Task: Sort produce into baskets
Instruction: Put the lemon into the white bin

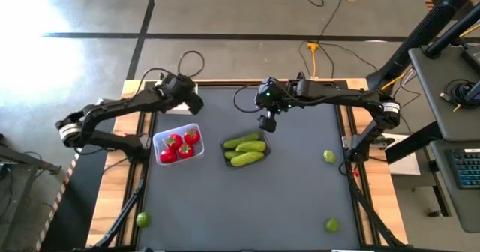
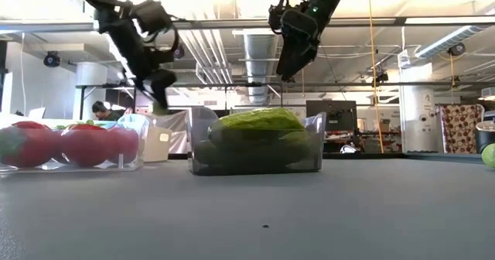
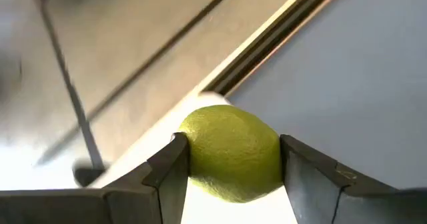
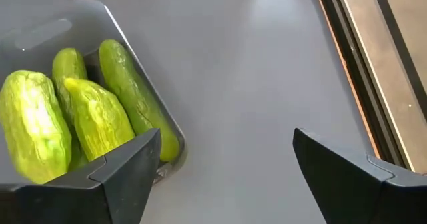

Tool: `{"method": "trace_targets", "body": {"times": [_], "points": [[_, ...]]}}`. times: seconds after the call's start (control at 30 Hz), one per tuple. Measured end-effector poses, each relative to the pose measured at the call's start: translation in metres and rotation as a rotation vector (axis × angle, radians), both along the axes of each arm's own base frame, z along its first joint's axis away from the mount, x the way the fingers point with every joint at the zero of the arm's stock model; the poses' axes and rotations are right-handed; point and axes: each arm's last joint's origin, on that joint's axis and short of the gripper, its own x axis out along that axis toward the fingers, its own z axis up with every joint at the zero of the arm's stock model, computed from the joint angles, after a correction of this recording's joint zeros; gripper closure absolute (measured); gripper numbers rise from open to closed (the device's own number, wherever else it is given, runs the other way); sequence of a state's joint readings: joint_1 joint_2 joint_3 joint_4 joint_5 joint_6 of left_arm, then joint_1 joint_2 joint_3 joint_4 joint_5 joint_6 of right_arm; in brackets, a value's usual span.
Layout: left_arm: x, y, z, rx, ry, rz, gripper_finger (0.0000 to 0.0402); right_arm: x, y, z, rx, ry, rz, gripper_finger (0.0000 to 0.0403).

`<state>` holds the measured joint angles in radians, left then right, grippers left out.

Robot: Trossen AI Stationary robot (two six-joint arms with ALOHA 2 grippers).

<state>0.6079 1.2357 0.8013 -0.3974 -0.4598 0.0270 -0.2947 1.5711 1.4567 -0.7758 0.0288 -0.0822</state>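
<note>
Left gripper clamped across middle of 1 small lime, likely light, rigid, roll-prone, best pinched at widest girth; right gripper spread wide, empty.

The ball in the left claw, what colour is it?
Yellowish green, like a lime; the left wrist view shows it best.

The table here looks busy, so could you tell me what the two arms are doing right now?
They are sorting toy produce. The left gripper holds a lime between its fingers, up near the table's back-left corner. The right gripper hangs open just behind the dark basket, which holds the cucumbers. The clear basket holds the red fruits. Three loose limes lie outside the baskets.
</note>
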Motion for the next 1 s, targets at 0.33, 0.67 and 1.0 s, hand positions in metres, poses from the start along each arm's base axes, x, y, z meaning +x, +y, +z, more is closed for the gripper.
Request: {"method": "trace_targets", "body": {"times": [0.33,0.67,1.0], "points": [[-0.035,0.052,-0.034,-0.235,-0.006,0.182,0.0219,-0.011,0.004,-0.004,0.068,0.113,-0.047,0.0069],[-0.046,0.086,-0.060,-0.457,0.153,0.325,0.0204,-0.032,0.016,-0.009,0.186,0.314,-0.176,0.0074],[-0.039,0.085,-0.059,-0.444,0.221,0.322,0.0154,-0.055,0.027,-0.003,0.244,0.423,-0.284,0.0075]]}}
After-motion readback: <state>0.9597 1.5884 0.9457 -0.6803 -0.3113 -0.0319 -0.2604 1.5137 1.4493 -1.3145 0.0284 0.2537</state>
